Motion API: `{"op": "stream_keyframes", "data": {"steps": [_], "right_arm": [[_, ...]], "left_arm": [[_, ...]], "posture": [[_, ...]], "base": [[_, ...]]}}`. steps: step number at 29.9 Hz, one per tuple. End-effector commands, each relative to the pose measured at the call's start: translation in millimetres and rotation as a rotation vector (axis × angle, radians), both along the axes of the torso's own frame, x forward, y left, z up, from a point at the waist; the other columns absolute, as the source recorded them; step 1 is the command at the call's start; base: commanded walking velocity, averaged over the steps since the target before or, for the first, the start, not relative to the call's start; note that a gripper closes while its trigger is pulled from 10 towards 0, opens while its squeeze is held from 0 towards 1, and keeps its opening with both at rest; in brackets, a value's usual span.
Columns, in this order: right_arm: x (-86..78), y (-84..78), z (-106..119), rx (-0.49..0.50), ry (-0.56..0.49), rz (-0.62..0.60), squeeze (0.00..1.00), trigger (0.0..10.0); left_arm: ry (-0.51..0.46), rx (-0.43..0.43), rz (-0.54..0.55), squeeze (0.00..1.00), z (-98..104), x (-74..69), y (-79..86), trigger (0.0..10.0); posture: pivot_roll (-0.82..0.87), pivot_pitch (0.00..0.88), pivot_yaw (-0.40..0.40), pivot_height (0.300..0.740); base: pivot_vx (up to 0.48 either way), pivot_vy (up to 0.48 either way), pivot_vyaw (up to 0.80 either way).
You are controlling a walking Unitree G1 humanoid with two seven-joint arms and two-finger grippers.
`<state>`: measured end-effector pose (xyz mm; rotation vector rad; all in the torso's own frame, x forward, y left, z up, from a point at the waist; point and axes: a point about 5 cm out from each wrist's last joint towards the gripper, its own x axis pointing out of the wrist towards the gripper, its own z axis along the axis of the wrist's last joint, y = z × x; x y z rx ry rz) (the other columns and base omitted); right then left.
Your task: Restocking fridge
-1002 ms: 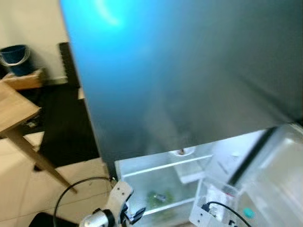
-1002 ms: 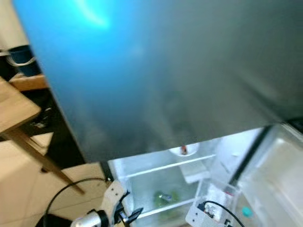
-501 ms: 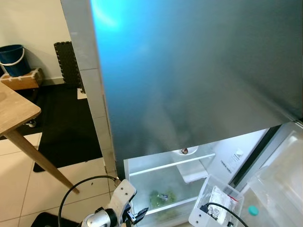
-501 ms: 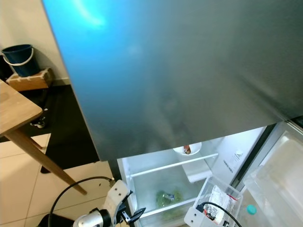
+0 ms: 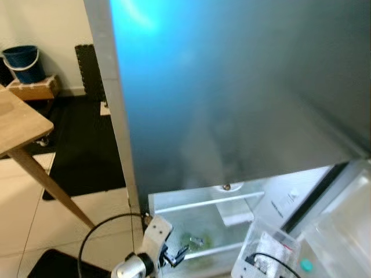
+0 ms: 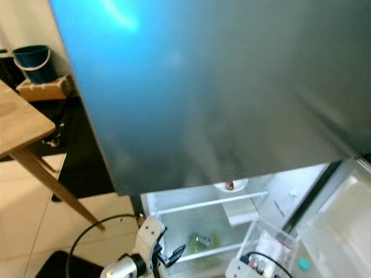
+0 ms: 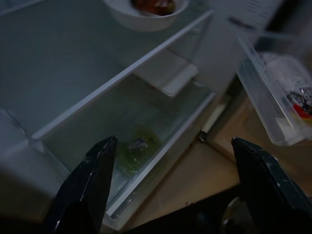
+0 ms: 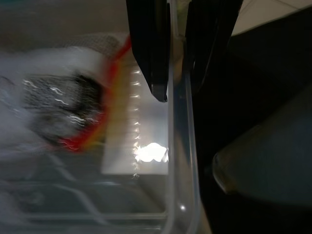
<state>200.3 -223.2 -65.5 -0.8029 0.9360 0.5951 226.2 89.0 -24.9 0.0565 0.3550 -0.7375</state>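
My right gripper [image 8: 173, 73] is clamped on the wall of the clear container [image 6: 264, 249], which hangs just in front of the open fridge [image 5: 232, 116]; left gripper [image 7: 175, 180] spread wide and empty, aimed at the lower shelf [image 7: 122, 75]. Since half a second ago the view has shifted and blurred — I judge the body is moving; the container is not yet shelved.
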Motion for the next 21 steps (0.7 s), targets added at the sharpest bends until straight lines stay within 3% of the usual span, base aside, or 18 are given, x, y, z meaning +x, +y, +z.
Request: {"op": "stream_keyframes", "data": {"steps": [1, 8, 15, 21], "right_arm": [[-2.1, -4.7, 0, -0.032, -0.002, 0.015, 0.00, 10.0], [-1.9, 1.3, -1, -0.044, 0.011, 0.098, 0.00, 10.0], [1.2, -0.6, 1, -0.044, -0.006, 0.071, 0.00, 10.0], [0.8, 11.5, -2, -0.027, -0.007, 0.099, 0.00, 10.0]], "left_arm": [[0.013, -0.005, -0.008, 0.00, 0, 0.4, -7.6, 10.0], [0.027, 0.006, 0.044, 0.00, -2, 3.6, 2.8, 10.0], [0.034, 0.029, -0.008, 0.00, -2, 4.8, -0.1, 10.0], [0.038, 0.061, -0.020, 0.00, -3, 6.6, 6.1, 10.0]], "posture": [[-0.01, 0.027, -0.032, 0.740], [-0.03, 0.020, -0.030, 0.740], [-0.03, 0.011, -0.010, 0.740], [-0.03, 0.018, -0.008, 0.740]], "base": [[0.000, 0.000, 0.00], [0.000, 0.000, 0.00], [0.000, 0.000, 0.00], [0.000, -0.430, 0.00]]}}
